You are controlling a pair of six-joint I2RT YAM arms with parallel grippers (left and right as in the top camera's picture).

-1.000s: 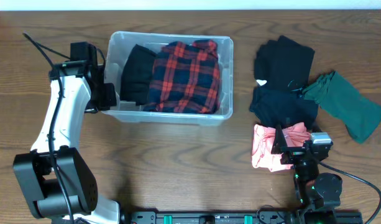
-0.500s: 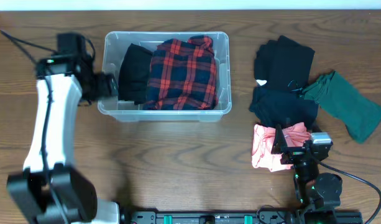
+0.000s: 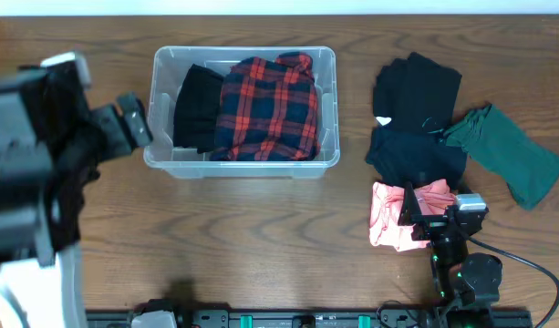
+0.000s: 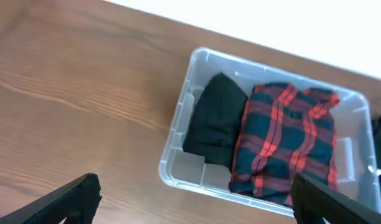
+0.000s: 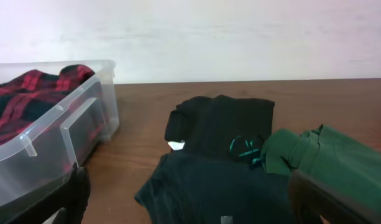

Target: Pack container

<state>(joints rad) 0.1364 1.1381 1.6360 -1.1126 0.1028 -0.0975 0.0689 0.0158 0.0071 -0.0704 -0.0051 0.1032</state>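
While both jaws stand spread, the container (image 3: 243, 169) lies apart, ahead of the left pair.

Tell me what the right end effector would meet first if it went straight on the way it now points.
Probably the dark navy folded garment, lying directly ahead of the right end effector; the black folded garment sits behind it. Height is unclear, so it might skim over the fabric.

Left arm (image 3: 37, 155) blurred, container (image 5: 53, 149) cut by left edge, pink garment (image 3: 387, 223) partly covered
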